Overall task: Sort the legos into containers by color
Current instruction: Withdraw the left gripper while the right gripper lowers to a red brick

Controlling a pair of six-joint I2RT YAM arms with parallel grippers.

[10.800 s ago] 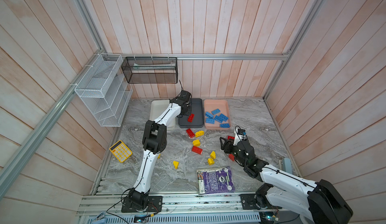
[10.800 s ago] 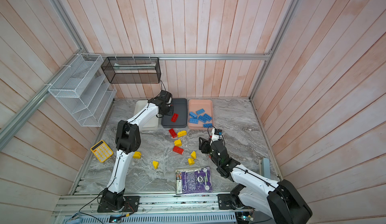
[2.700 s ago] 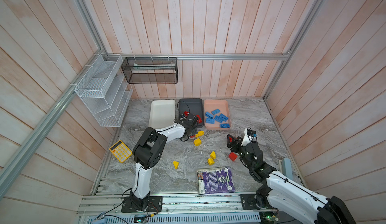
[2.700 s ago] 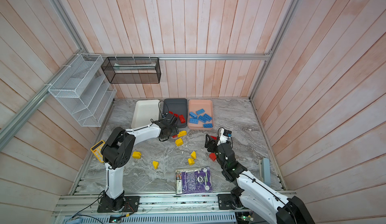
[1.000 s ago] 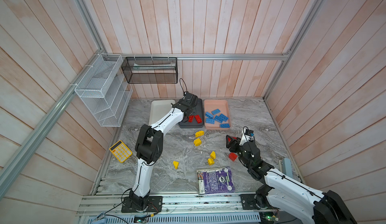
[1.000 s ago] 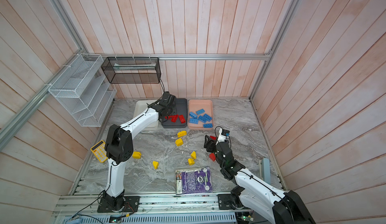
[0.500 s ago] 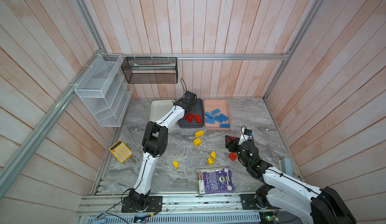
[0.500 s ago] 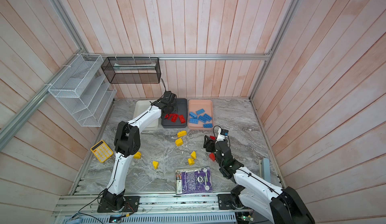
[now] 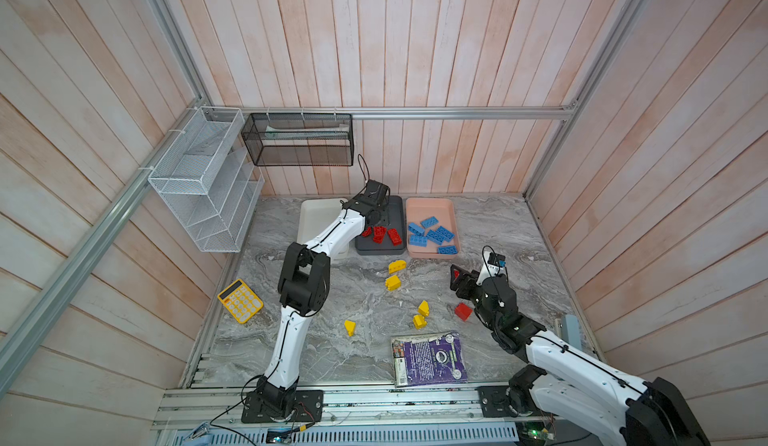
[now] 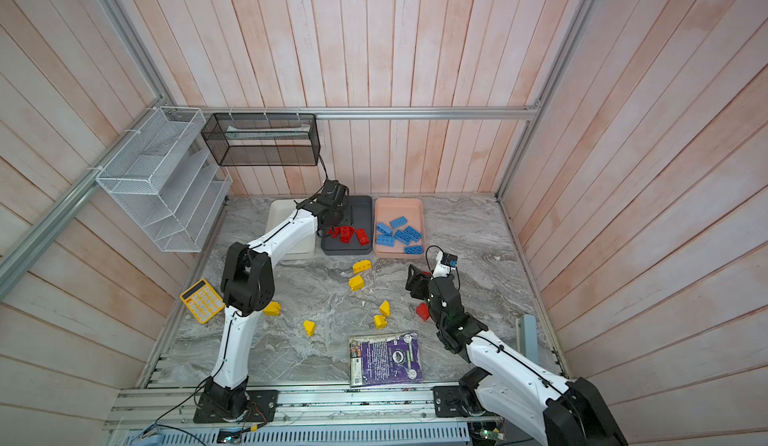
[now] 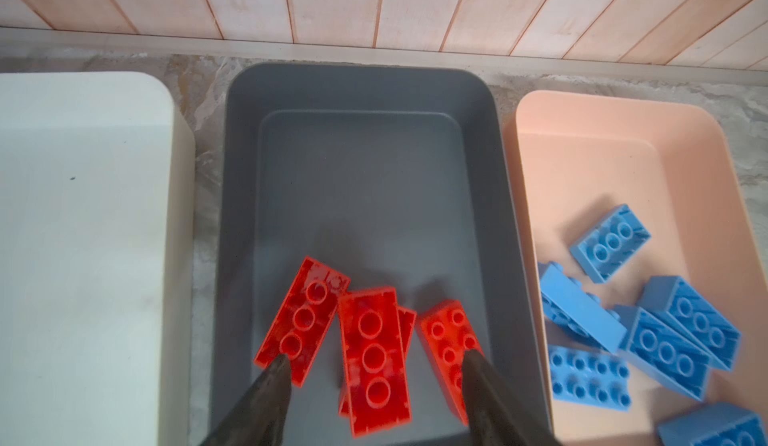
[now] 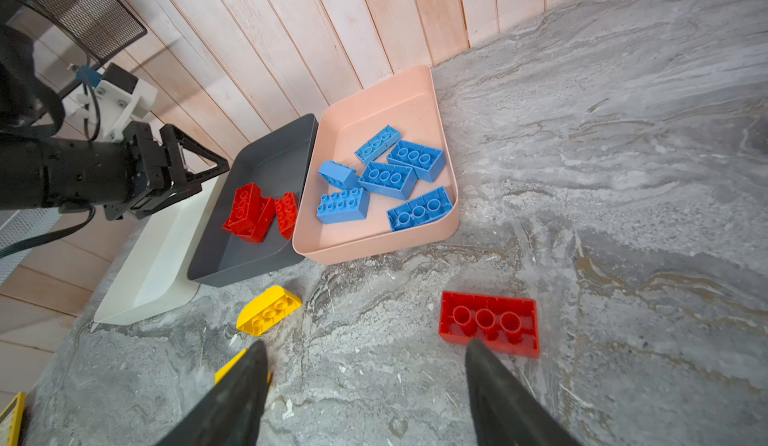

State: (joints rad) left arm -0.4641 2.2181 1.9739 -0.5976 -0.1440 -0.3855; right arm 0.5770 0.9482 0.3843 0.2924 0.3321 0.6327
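Partly: red studded plastic bricks point(image 11: 374, 352) are binned below left jaws; yellow bricks point(image 12: 268, 311) unsorted beside right jaws; both parted, empty.

Left arm point(image 9: 332, 234) outstretched, right arm point(image 9: 557, 356) low, both jaws apart, seemingly empty.
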